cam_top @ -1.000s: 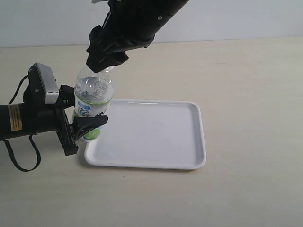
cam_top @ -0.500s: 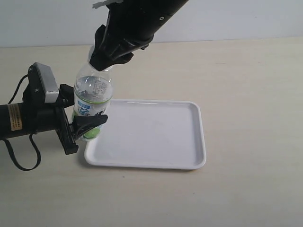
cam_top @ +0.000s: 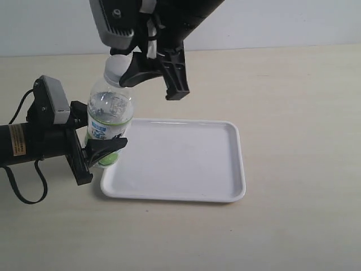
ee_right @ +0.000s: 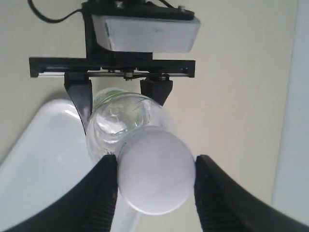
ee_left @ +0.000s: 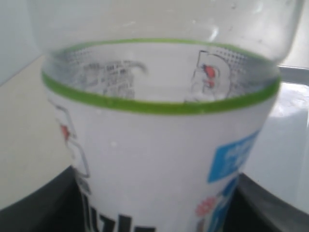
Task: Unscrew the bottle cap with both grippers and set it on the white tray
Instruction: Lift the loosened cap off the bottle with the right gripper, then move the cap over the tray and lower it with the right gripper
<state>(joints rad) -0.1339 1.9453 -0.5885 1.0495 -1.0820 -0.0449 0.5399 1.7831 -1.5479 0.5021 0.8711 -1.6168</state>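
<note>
Holding the bottle: the left gripper (cam_top: pixel 97 135) is clamped round the labelled body of the bottle (cam_top: pixel 110 116). This keeps it upright and, I judge, stops it turning with the cap.
Right gripper: the right gripper (ee_right: pixel 155 165) hangs above the neck, closed on the bottle cap (cam_top: pixel 116 66), with a finger (ee_right: pixel 104 193) against each side. It looks like a hold suited to twisting.
Cap: on the bottle's neck; whether it is loosened cannot be told.
Bottle position: off the white tray (cam_top: pixel 180 161), just beside its left edge; whether its base rests on the table (cam_top: pixel 293 84) is unclear.
Tray: close to the bottle, so the carry should be short.
Risk: a slack body grip would let the bottle spin.
</note>
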